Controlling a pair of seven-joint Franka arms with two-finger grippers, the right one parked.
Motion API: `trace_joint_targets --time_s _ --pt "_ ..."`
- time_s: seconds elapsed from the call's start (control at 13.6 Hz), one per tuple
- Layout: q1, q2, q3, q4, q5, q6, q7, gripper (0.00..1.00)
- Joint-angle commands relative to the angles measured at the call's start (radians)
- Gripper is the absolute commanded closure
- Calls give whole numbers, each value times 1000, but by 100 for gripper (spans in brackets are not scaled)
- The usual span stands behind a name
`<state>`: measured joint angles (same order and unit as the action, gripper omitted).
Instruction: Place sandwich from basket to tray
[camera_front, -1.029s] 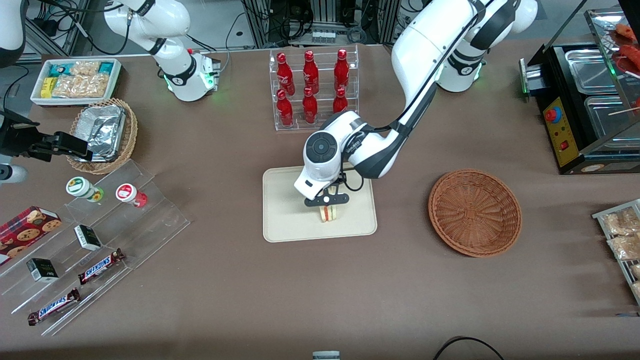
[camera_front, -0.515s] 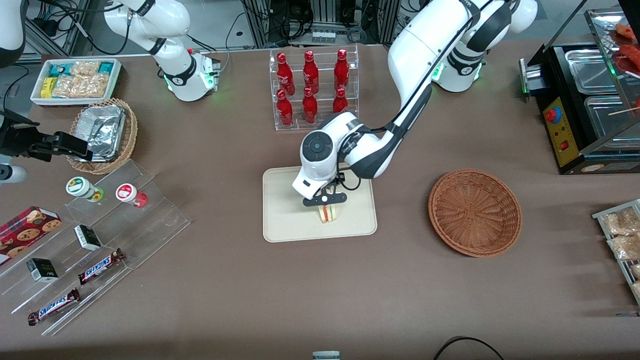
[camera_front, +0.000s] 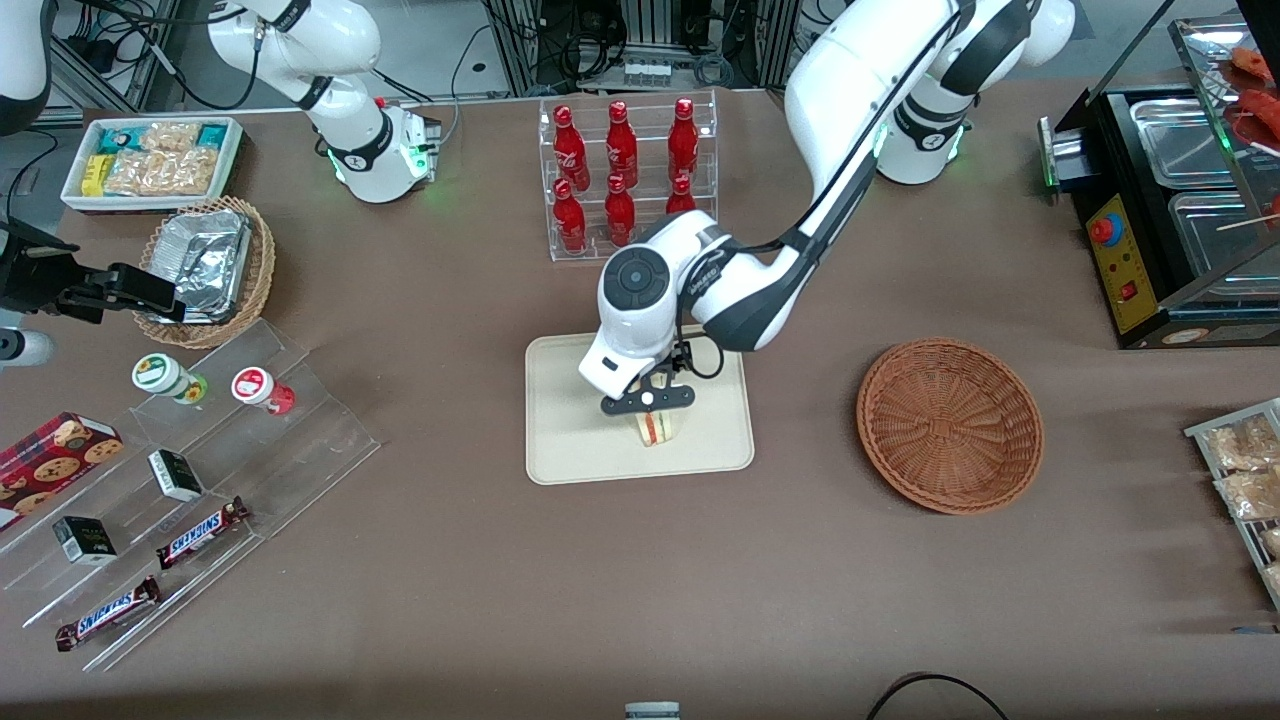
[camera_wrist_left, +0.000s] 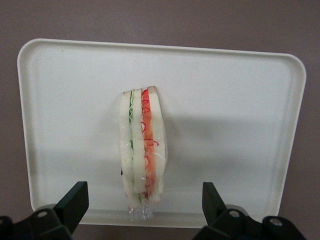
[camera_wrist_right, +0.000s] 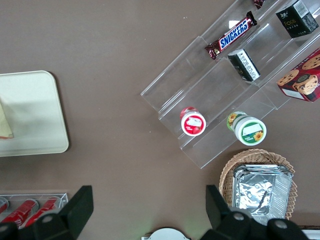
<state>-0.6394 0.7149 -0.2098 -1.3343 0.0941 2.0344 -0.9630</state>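
The sandwich (camera_front: 657, 428) is down on the tray (camera_front: 570, 440), standing on its edge with the red and green filling stripes facing up, and it's around the middle of the tray. The gripper (camera_front: 648, 399) hangs right above it, fingers (camera_wrist_left: 75, 199) spread wide apart, one on each side of the wedge and clear of the bread; nothing is clamped. That wide spread makes sense to me: it gives the soft bread room, so the wedge isn't dragged or tipped when the arm lifts away. From the wrist camera the sandwich (camera_wrist_left: 142, 150) looks wrapped in clear film, a little tuft of it bunched at the narrow end, and it sits roughly in the middle of the tray (camera_wrist_left: 280, 100), well inside the raised lip. Over toward the working arm's end of the table, the reddish woven basket (camera_front: 949, 424) sits with nothing in it. So the job looks as good as done; what's left, I'd say, is a straight lift clear. The one worry: a wedge balanced on edge could topple at a nudge from a finger
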Motion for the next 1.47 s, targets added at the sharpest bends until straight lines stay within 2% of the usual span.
trace_joint_targets --time_s 0.0,0.15,0.37,0.59,0.81,1.1,1.4 --pt "30 -67 6 -14 13 -57 48 0" --pt "65 -101 6 -17 12 -97 154 0" --pt "139 -153 6 -25 0 -212 184 0" --pt "207 -196 4 -45 -2 -240 240 0" --pt "286 -276 4 -140 -2 -231 314 0" --pt "395 -356 3 -210 -5 -241 493 0" --pt "504 -498 3 -345 -26 -263 682 0"
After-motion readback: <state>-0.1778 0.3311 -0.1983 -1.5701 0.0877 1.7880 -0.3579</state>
